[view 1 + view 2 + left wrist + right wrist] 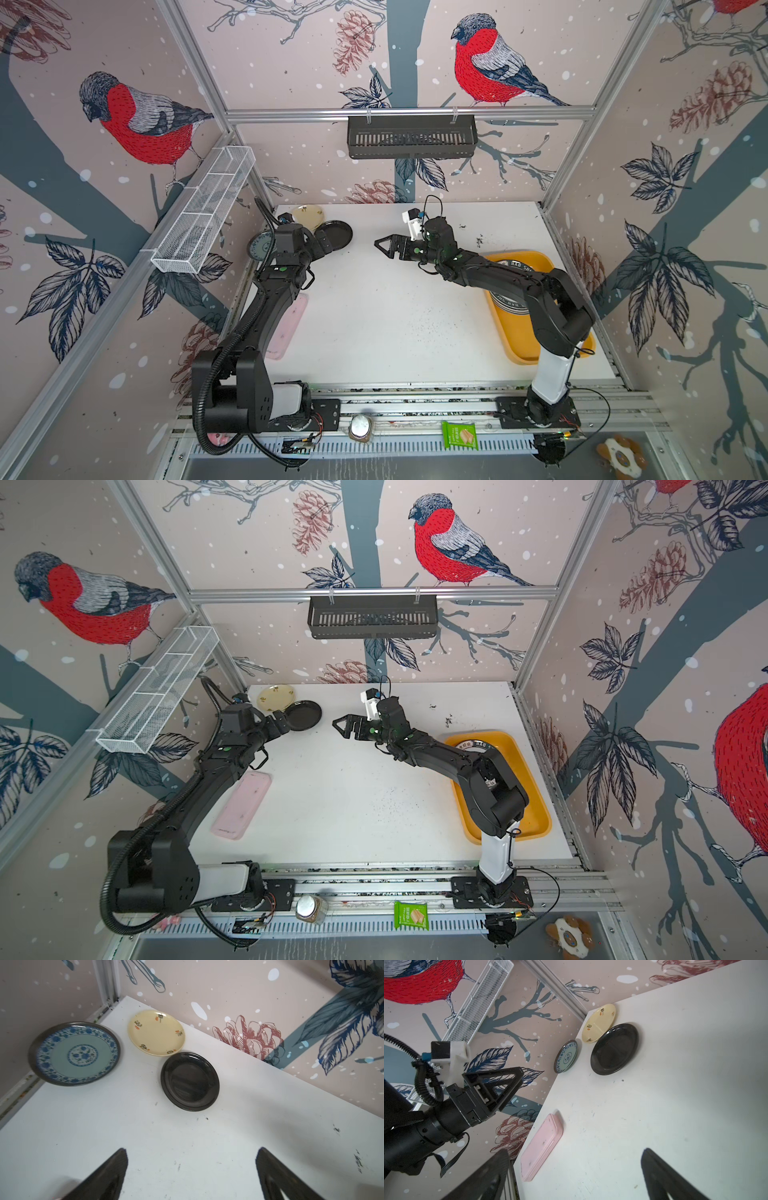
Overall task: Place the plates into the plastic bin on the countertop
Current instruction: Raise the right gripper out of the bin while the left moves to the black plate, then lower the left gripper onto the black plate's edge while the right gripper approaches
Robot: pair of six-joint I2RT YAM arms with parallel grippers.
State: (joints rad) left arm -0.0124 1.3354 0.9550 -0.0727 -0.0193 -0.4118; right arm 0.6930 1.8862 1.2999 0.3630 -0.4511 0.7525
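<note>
Three plates lie at the back left of the countertop (395, 316): a cream-yellow plate (307, 215) (155, 1032), a plain black plate (338, 232) (189, 1081) touching it, and a blue-grey patterned plate (259, 246) (75, 1053) that overhangs the left edge. My left gripper (327, 245) (192, 1149) hangs open and empty just short of the black plate. Over the middle back of the countertop my right gripper (380, 246) (575, 1150) is open and empty too, pointing toward the plates. At the right, the mustard-yellow plastic bin (519, 345) holds green-lettered white plates (509, 266), mostly hidden under the right arm.
A pink flat tray (243, 804) (542, 1147) lies along the left edge under the left arm. A white wire basket (203, 212) hangs on the left wall and a black slotted basket (411, 137) on the back wall. A jar (360, 428) and a green packet (459, 434) sit on the front rail.
</note>
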